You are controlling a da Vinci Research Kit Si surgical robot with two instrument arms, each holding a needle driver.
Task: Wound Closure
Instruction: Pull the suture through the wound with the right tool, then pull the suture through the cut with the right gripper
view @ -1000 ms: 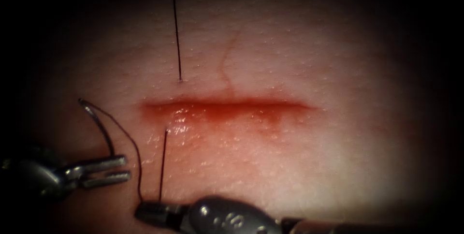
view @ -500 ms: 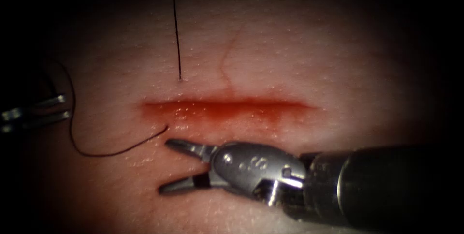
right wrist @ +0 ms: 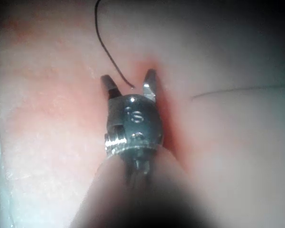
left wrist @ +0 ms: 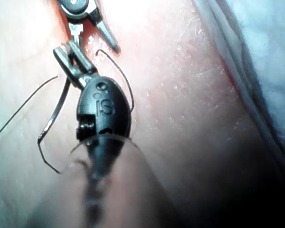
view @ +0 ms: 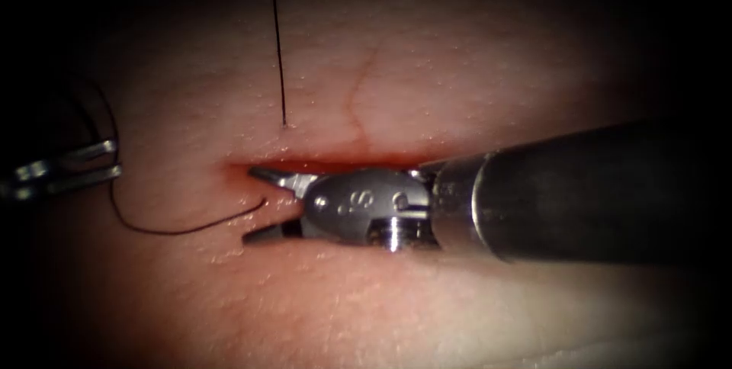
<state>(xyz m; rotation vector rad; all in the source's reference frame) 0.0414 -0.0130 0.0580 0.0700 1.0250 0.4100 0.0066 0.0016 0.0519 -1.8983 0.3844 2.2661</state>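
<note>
The tissue (view: 457, 79) is soft and wet, with red fluid (view: 335, 163) along the cut (view: 320, 163), so I judge it yields easily and is slippery under a tool. The right tool (view: 259, 205) lies low over the cut with its jaws spread and holding nothing; the thread (view: 183, 228) comes out of the tissue between them. The left tool (view: 107, 159), at the left of the cut, has its jaws pressed together on the needle (left wrist: 54, 111), near its tip, outside the tissue. The needle is stiff and smooth; the thread is thin and limp, best taken near its exit.
</note>
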